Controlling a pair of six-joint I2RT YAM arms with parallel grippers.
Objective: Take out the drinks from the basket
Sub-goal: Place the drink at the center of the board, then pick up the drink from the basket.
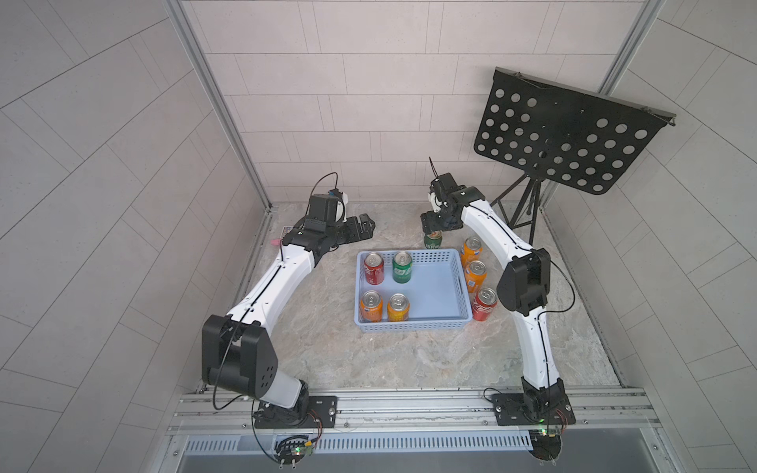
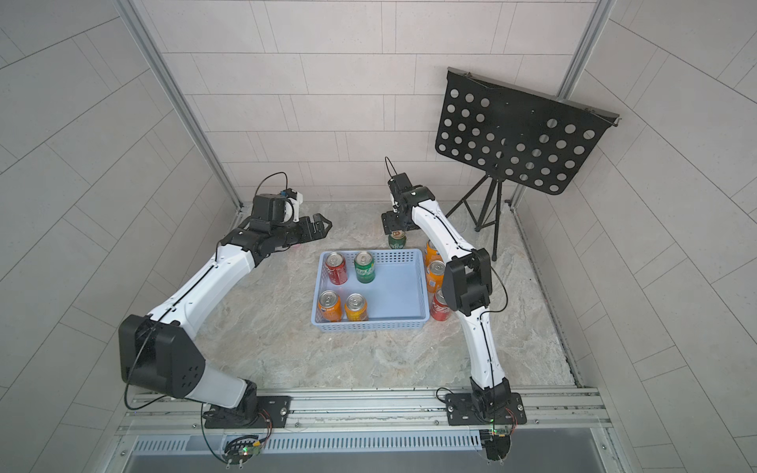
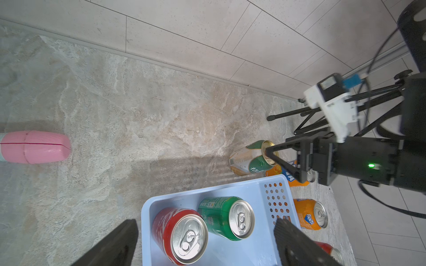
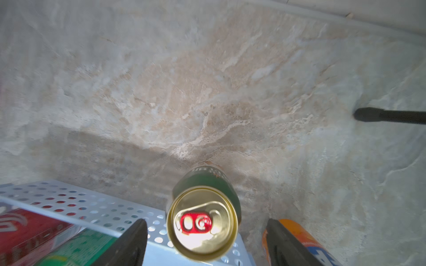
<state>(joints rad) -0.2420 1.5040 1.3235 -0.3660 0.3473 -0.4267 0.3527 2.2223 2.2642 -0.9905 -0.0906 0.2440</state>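
The pale blue basket (image 1: 413,325) (image 2: 368,325) holds a red can (image 1: 374,268), a green can (image 1: 402,267) and two orange cans (image 1: 371,306) (image 1: 398,307). Behind its far wall a dark green can with a gold top (image 1: 433,241) (image 4: 202,223) stands on the table. My right gripper (image 1: 432,223) (image 4: 206,222) hangs open just above that can, its fingers apart from the sides. To the right of the basket stand two orange cans (image 1: 471,250) (image 1: 476,275) and a red can (image 1: 484,304). My left gripper (image 1: 364,227) (image 3: 206,226) is open and empty, beyond the basket's far left corner.
A black perforated music stand (image 1: 565,135) on a tripod (image 1: 524,204) occupies the far right corner, one leg reaching toward the cans. A pink object (image 3: 34,147) lies by the left wall behind my left arm. Walls close in the table at the back and sides.
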